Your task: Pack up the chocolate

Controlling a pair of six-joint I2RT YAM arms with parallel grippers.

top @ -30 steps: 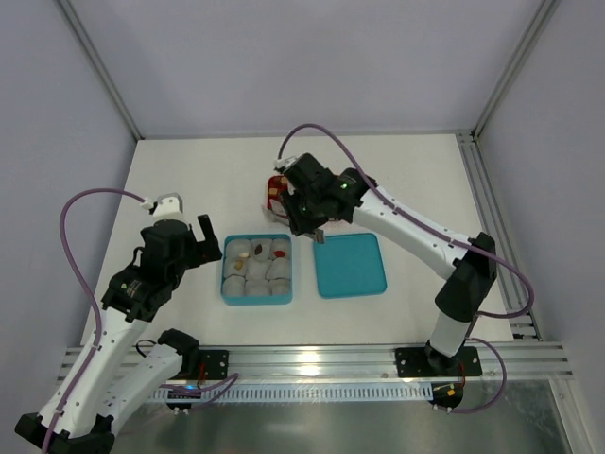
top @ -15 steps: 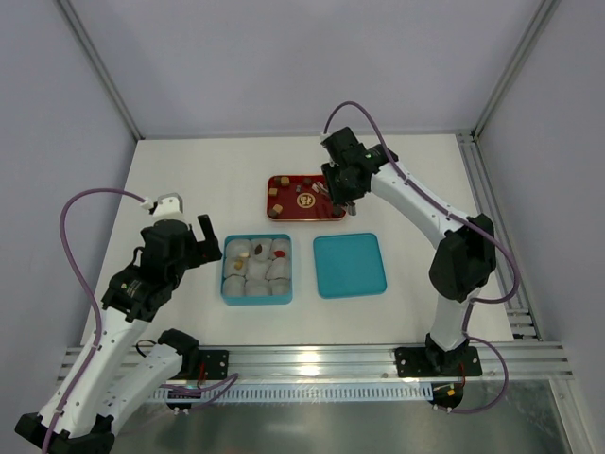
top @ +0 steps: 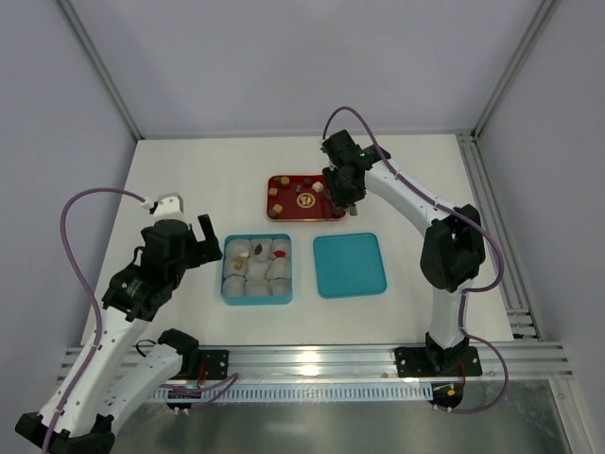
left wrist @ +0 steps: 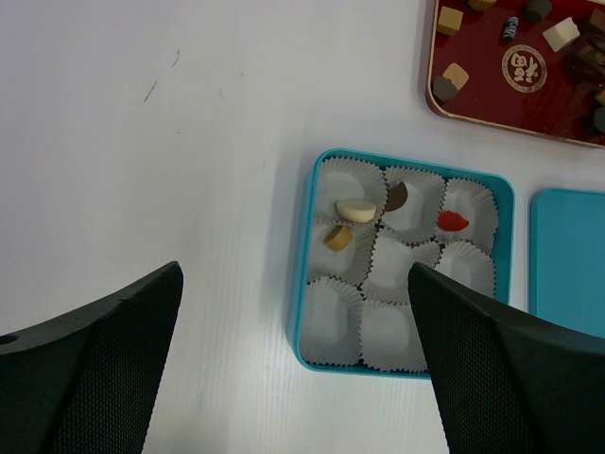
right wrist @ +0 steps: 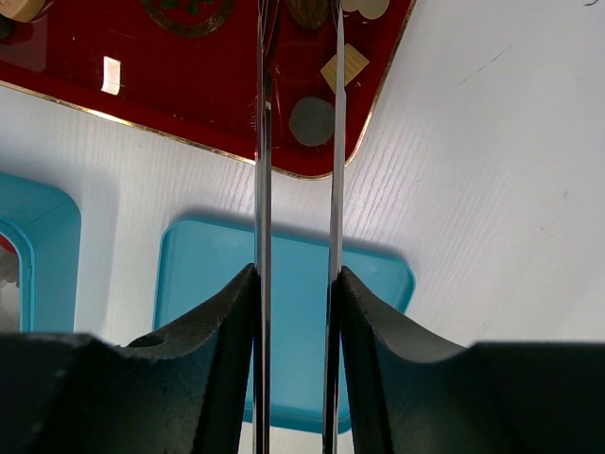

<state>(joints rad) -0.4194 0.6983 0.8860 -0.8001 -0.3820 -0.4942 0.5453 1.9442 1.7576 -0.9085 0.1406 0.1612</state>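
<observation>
Seeing right gripper (top: 347,202) moved rightward over red tray (top: 288,211), fingers narrowly apart, empty; I expect next chocolate (left wrist: 456,76) pick. Left gripper (left wrist: 295,272) wide open.

I've got a teal box (left wrist: 304,284) showing in the gap between the left jaws, ahead of them, lined with nine white paper cups (left wrist: 395,268) in three rows of three. A flat teal lid (right wrist: 194,265) lies just to the right of the box, not touching it, directly below the right jaws near their roots. A red tray (right wrist: 170,85) with a gold rim sits beyond the lid, its near right corner under the right jaws' tips. All rest on a white table (left wrist: 142,142). A metal rail (top: 312,357) runs along its near edge.
</observation>
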